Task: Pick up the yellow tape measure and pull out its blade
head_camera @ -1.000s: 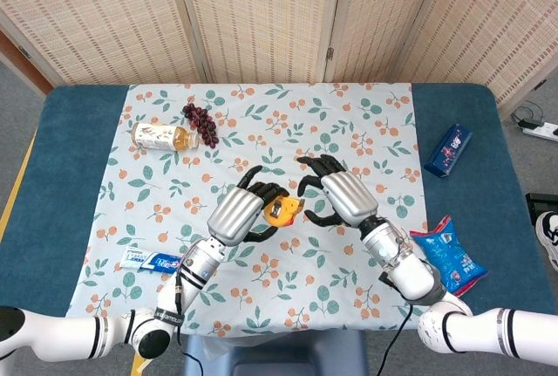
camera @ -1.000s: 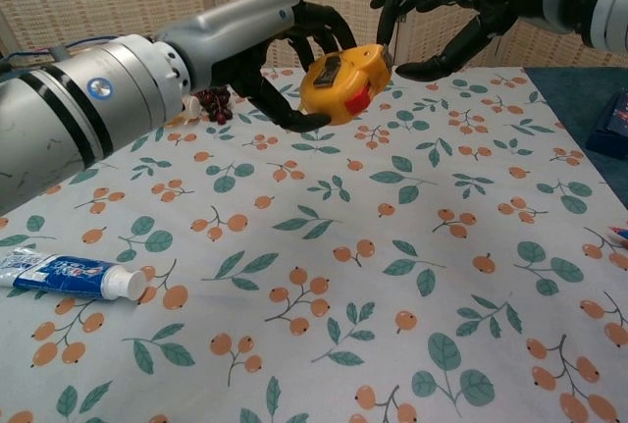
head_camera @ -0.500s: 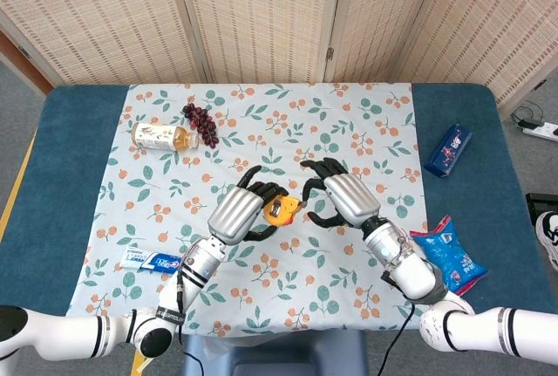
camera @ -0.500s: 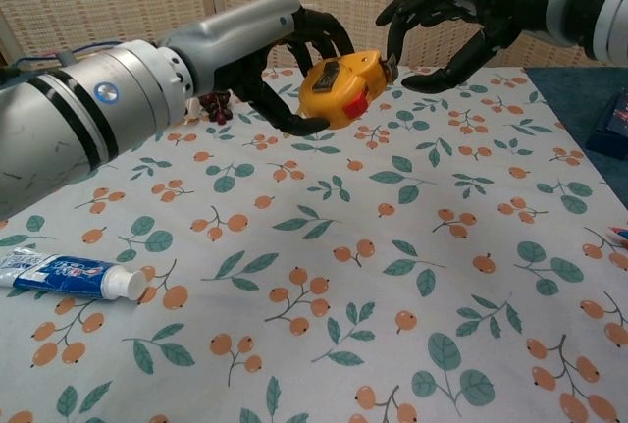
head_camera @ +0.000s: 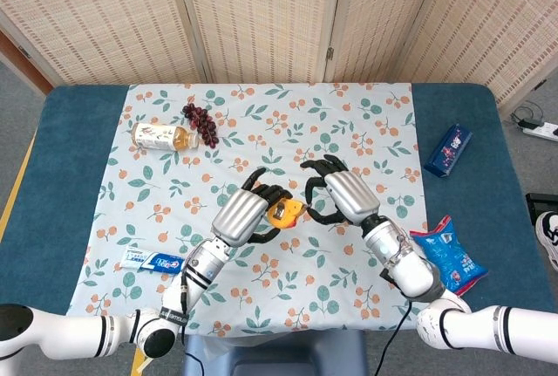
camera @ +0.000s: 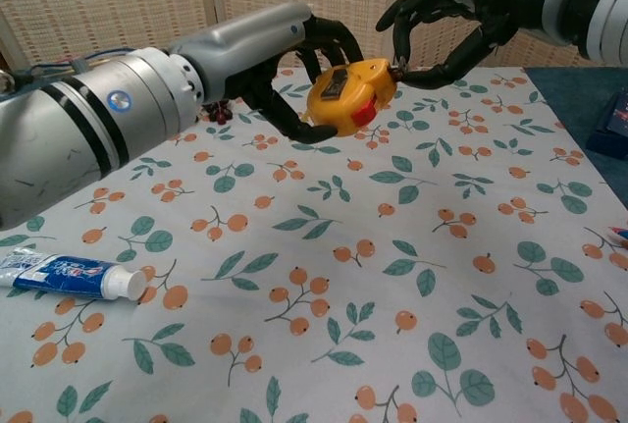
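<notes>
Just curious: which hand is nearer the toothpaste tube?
Left. The left hand holds the tape measure over the middle of the cloth; the right hand is farther across.

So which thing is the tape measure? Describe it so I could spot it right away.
Start at the flowery tablecloth and find the two robot hands meeting over its middle. The yellow tape measure is held in the left hand, lifted above the cloth. It is the only chunky yellow-orange case there, with a red button on its side.

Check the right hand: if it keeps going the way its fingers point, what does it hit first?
Most likely the yellow tape measure held by the left hand. The right hand has its fingertips at the case's blade end; whether they already touch is unclear.
</notes>
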Motion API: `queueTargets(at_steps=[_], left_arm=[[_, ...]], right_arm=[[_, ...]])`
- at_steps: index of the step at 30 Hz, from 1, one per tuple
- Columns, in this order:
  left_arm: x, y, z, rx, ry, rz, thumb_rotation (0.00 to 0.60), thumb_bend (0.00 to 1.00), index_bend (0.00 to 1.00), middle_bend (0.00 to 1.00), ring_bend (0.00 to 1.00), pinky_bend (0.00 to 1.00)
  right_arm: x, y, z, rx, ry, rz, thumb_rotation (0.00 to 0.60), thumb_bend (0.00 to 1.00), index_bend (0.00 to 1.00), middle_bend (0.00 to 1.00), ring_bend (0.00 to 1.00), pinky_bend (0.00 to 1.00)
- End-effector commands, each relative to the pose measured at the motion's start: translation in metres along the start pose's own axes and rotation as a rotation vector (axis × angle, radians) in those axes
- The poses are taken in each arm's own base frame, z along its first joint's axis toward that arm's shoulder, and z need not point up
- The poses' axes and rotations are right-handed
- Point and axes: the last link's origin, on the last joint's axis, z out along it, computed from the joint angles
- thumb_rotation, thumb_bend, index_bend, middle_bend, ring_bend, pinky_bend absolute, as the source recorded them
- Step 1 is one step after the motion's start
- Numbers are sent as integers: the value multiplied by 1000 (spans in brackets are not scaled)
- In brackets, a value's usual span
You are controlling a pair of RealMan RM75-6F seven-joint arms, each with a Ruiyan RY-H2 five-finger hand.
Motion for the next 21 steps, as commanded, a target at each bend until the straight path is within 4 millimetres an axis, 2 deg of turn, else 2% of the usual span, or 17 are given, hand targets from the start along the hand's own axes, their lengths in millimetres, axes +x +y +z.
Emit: queueTargets(at_steps=[1, 13, 21], left_arm=[[-1, 0, 0, 0, -2, 2, 600, 379, 618, 546, 470, 95], [-2, -3, 1, 7, -5, 4, 600, 379, 618, 546, 470, 95], [-4, -19, -1, 34, -5, 20, 600, 379, 619, 546, 470, 95]], right_arm=[[-1, 0, 1, -2, -2, -2, 600, 374, 626, 192, 140, 27], [-4, -2, 3, -4, 1, -6, 600, 374, 657, 222, 152, 35], [1, 0, -2, -12, 16, 1, 600, 396, 679, 239, 172, 36]])
